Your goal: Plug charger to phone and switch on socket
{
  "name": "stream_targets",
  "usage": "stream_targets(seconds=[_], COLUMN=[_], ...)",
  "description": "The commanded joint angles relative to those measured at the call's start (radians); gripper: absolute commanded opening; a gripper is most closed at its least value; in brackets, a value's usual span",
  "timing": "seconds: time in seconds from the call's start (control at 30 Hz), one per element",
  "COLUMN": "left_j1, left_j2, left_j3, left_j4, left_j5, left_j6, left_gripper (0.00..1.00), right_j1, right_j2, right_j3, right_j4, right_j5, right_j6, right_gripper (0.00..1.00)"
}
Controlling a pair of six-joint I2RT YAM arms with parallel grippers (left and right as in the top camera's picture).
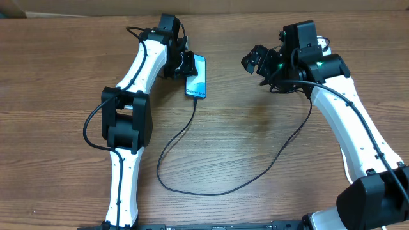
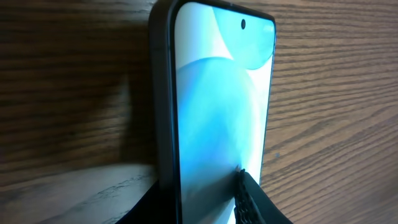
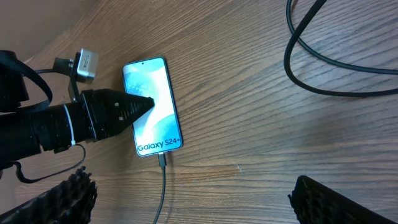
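The phone [image 1: 197,76] lies flat on the wooden table, blue-teal screen up, "Galaxy S24" at its near short edge. It also shows in the left wrist view [image 2: 217,106] and the right wrist view [image 3: 152,106]. The charger's black cable [image 1: 192,137] runs from its connector tip [image 3: 162,159], which sits in the phone's bottom port, loops toward the front and goes up to the right arm. My left gripper [image 1: 183,66] is closed on the phone, one finger at its left edge, the other on the screen [image 2: 205,202]. My right gripper [image 1: 254,62] is open and empty [image 3: 193,199], to the phone's right. The socket is out of view.
A loop of the black cable [image 3: 311,56] lies on the table right of the phone. Brown cardboard [image 1: 96,6] runs along the table's far edge. The left arm's own thin cable [image 1: 89,128] hangs beside its elbow.
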Motion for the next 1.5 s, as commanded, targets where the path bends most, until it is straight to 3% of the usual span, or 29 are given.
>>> stream_targets(seconds=[0.0,0.3,1.1,1.47], left_j1=[-0.006,-0.021,-0.026,-0.026], left_j2=[0.002,0.002,0.002,0.002], left_j3=[-0.005,-0.005,-0.005,-0.005], left_j4=[-0.01,-0.013,-0.021,-0.024], left_j5=[-0.119,-0.197,-0.291,-0.294], left_j6=[-0.002,0.006,0.024,0.029], left_gripper=[0.24,0.28,0.28,0.34], right_j1=[-0.008,-0.008,-0.008,-0.008], right_j2=[0.006,0.006,0.006,0.006], right_j3=[0.022,0.022,0.022,0.022], right_j4=[0.005,-0.007,-0.012,-0.009], right_j5=[0.006,0.006,0.007,0.007], right_j6=[-0.003,-0.003,-0.003,-0.003], right_gripper=[1.0,1.0,1.0,1.0])
